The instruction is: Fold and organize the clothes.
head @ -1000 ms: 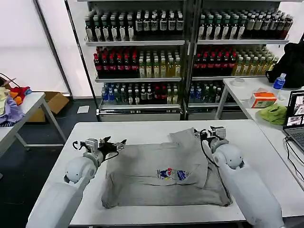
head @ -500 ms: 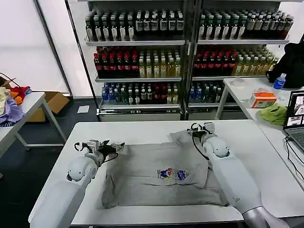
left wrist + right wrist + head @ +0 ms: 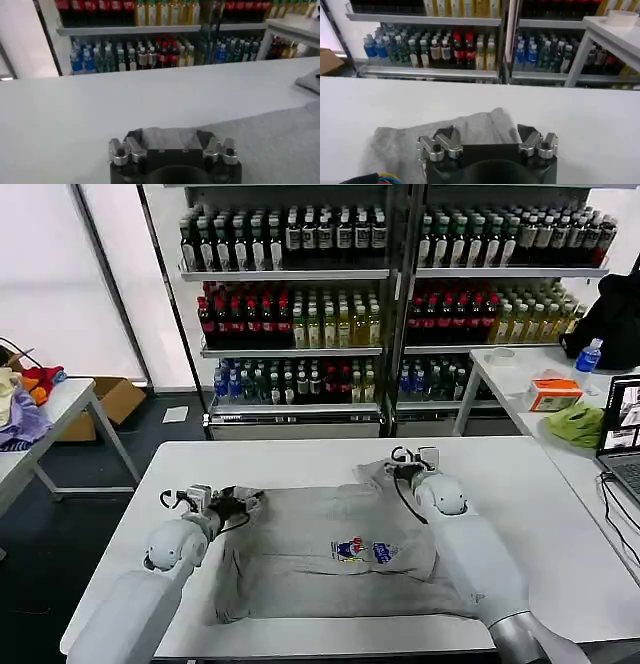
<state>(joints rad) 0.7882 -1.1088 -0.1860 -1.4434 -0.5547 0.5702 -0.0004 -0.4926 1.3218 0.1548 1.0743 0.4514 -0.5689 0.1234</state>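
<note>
Grey T-shirt (image 3: 340, 559) lies spread on the white bench (image 3: 300, 459), chest side up, with its small red, blue and green logo (image 3: 360, 551) near the middle. Its right sleeve is folded in over the body, so a doubled flap of cloth runs up toward the far right corner of the garment. The near hem lies close to the front edge of the bench, with a few wrinkles along the left side.

Left gripper (image 3: 238, 502) sits low at the shirt's far left corner, at the shoulder. In the left wrist view a fold of grey cloth (image 3: 167, 136) lies between the fingers (image 3: 122, 150) of this gripper (image 3: 172, 150), so it is clenched on the T-shirt.

Right gripper (image 3: 410, 461) is at the far right corner of the shirt, where the folded sleeve ends. In the right wrist view the grey cloth (image 3: 470, 127) rises up between its fingers (image 3: 540, 145), with the gripper (image 3: 487, 145) still closing on that bunched edge; a bit of the printed logo shows at the lower corner.

Behind the bench stand shelves of bottled drinks (image 3: 300, 304). A side table on the left (image 3: 50, 409) carries a heap of lavender, orange and red garments (image 3: 25, 399), and another bench on the right holds a lime-green cloth (image 3: 575, 424).
</note>
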